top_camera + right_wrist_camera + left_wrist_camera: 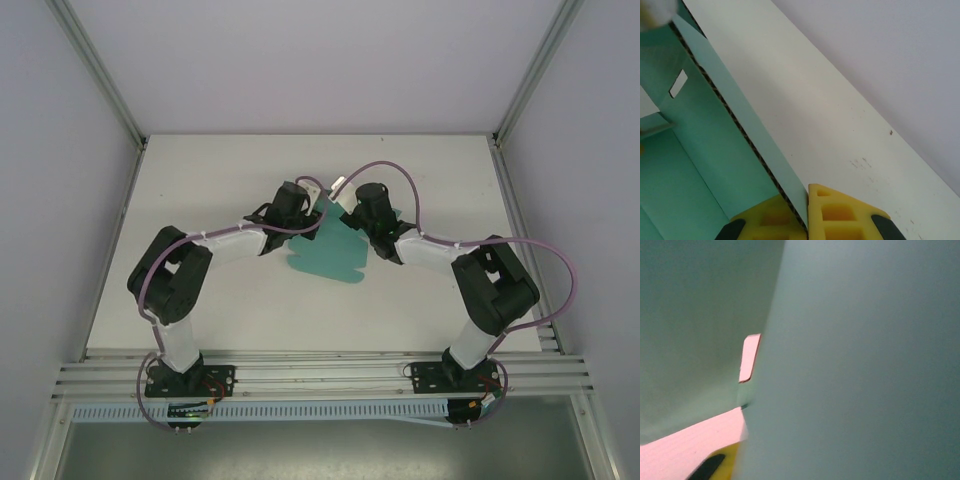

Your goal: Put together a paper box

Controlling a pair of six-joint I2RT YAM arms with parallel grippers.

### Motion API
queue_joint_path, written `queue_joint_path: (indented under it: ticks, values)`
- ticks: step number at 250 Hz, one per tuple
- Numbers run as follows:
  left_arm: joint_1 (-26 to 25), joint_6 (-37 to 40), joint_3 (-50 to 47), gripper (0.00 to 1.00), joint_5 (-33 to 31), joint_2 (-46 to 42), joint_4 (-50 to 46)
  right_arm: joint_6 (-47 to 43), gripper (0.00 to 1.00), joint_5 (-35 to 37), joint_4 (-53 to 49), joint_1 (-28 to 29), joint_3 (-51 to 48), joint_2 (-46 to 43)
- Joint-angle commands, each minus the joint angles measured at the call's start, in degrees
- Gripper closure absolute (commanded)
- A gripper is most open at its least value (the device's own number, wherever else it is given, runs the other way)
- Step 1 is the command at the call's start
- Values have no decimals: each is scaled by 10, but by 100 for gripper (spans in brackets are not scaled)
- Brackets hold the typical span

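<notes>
Nearest the lens in the right wrist view, the right gripper (806,220) is clenched on the edge of a folded-up wall of the paper box (715,150), with a yellow pad on either side of the corrugated card. Beyond the pads, the wall runs on to a small slot (678,83). The left gripper (308,198) presses close to the opposite side; I cannot tell whether it grasps the card. The box lies mid-desk (220,290), between both wrists. This looks like the wall-folding step, fairly early on. The next move probably calls for guiding a tab into that slot while the wall is braced.
</notes>
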Motion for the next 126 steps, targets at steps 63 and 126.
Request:
queue_joint_path:
  ticks: [63, 126]
  values:
    - [-3, -36, -51, 34, 16, -103, 5, -8, 100, -29, -9, 3, -12, 4]
    - [101, -87, -131, 2, 46, -240, -46, -81, 100, -28, -26, -11, -5, 7]
